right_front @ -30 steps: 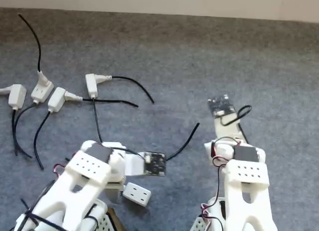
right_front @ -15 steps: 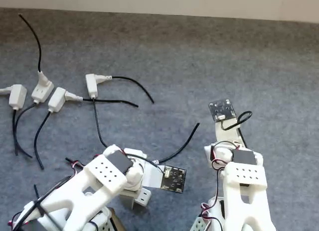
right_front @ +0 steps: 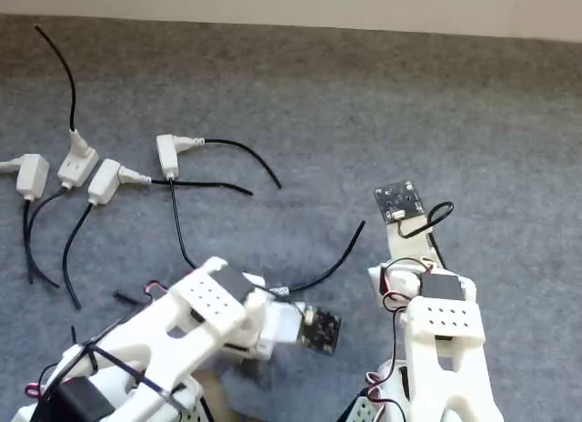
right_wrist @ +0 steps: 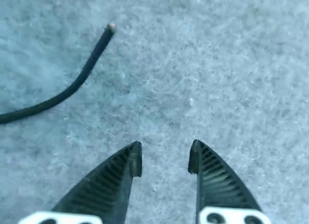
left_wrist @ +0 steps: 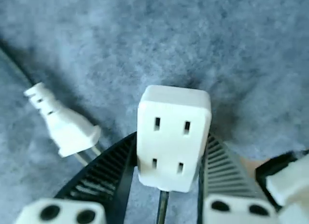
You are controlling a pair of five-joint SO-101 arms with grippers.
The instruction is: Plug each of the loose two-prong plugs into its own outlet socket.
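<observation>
Outlet socket [left_wrist: 174, 137] sits clasped inside left pincer [left_wrist: 170, 139]; right pincer [right_wrist: 165, 155] half-open, empty.

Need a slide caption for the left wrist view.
The left hand grips a white two-socket outlet block, with a loose two-prong plug lying on the grey carpet beside it.

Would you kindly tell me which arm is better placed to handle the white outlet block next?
Left: the outlet block sits inside the left gripper, while the right gripper hangs open over bare carpet.
</observation>
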